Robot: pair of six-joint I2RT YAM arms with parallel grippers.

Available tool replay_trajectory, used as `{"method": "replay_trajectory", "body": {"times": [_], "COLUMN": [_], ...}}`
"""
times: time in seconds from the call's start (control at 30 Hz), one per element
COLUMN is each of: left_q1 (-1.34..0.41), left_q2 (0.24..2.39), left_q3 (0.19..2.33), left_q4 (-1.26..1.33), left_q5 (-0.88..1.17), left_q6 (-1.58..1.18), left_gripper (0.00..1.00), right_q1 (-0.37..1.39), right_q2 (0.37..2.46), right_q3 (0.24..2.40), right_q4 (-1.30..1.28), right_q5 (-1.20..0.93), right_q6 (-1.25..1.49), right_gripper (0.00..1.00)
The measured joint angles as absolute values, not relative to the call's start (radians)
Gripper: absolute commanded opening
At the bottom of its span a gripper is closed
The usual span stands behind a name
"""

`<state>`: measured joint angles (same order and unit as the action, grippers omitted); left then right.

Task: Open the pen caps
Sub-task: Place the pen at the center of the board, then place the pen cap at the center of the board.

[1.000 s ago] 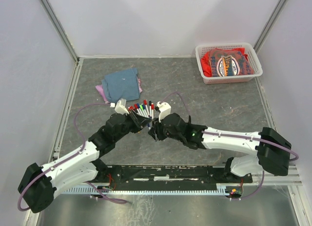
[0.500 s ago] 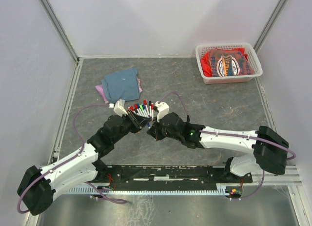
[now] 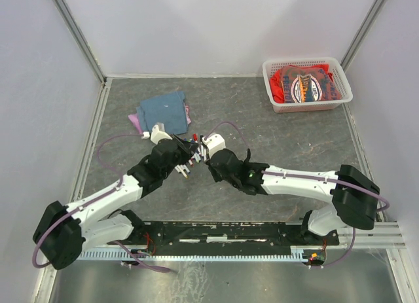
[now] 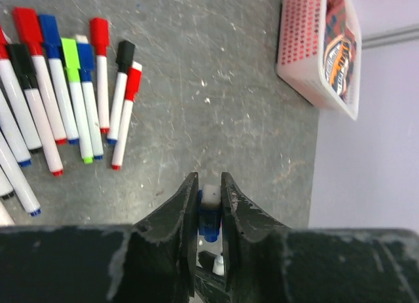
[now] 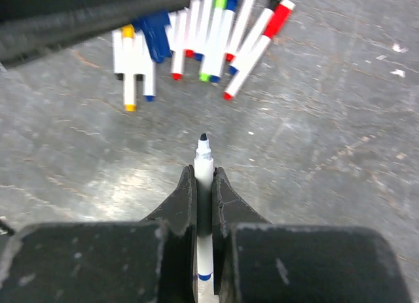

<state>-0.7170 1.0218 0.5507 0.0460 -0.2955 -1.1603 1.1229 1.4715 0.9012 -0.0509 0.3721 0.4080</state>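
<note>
A blue pen cap [image 4: 208, 222], off its pen, sits pinched upright in the left gripper [image 4: 209, 182]. Red, blue, green and black caps [image 4: 70, 51] cover pens [image 4: 80, 113] lying side by side on the table [image 4: 216, 87].

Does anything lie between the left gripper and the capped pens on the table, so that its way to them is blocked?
Nothing visible does: in the left wrist view only bare table separates the left gripper from the row of capped pens. However, its jaws are shut on a blue cap.
</note>
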Motion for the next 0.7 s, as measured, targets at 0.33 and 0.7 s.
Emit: {"method": "replay_trajectory", "body": {"times": [0.33,0.7], "left_q1": [-0.655,-0.485], "left_q2": [1.155,1.192], "left_q3": [0.569,0.614], "left_q4": [0.167,-0.047], "left_q5": [-0.343,-0.542], "left_q6": [-1.102,-0.947], "left_gripper": [0.03,0.03], "right_q1": [1.051,0.775], "right_q2": [1.427,1.522], "right_q3": [0.839,0.888], "right_q4": [-0.091,-0.153], "right_q5": [0.399,0.39], "right_q6": [0.393,0.43], "right_gripper": [0.01,0.01]}}
